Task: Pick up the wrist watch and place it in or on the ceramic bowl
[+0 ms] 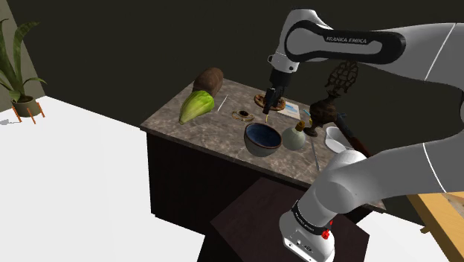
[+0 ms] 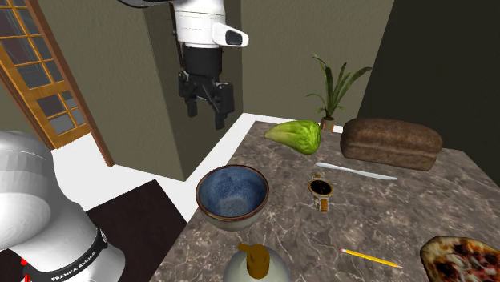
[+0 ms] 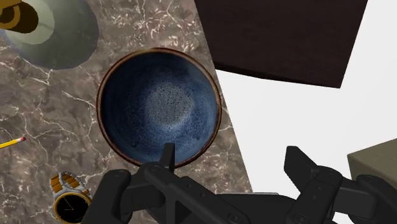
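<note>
A wrist watch [image 2: 320,191] with a dark dial and a brown strap lies flat on the marble table top [image 2: 417,208], a little way from the blue ceramic bowl [image 2: 232,195]. In the shoulder view the watch [image 1: 242,114] lies to the upper left of the bowl [image 1: 262,138]. My black gripper [image 2: 204,108] hangs open well above the table's edge, with nothing between its fingers. In the wrist view the gripper [image 3: 230,153] looks down on the empty bowl [image 3: 159,105], with the watch [image 3: 70,200] off beside one finger.
On the table lie a green lettuce [image 2: 298,134], a brown bread loaf [image 2: 390,143], a knife [image 2: 356,171], a pencil [image 2: 370,257] and a pizza [image 2: 465,258]. A pale bottle [image 1: 294,136] stands next to the bowl, with a dark ornament [image 1: 331,100] behind.
</note>
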Controlling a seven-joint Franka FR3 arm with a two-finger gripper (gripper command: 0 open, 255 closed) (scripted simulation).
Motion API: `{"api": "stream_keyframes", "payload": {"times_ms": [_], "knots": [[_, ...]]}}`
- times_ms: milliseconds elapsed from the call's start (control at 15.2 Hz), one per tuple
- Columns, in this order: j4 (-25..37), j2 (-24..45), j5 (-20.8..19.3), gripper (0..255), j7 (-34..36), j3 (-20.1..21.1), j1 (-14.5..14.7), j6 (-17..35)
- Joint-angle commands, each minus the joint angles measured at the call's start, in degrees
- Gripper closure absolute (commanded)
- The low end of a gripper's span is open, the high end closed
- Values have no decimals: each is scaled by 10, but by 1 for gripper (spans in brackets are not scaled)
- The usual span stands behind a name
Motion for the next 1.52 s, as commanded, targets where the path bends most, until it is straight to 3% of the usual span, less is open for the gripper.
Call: {"api": "stream_keyframes", "payload": {"times_ms": [0,660,1122,1452], "knots": [[7,32,-9,0,-30,-20,-1,30],[68,219,-7,0,-182,-109,0,176],[160,378,58,0,-305,-147,-6,245],[251,496,120,0,-391,-146,-31,268]]}}
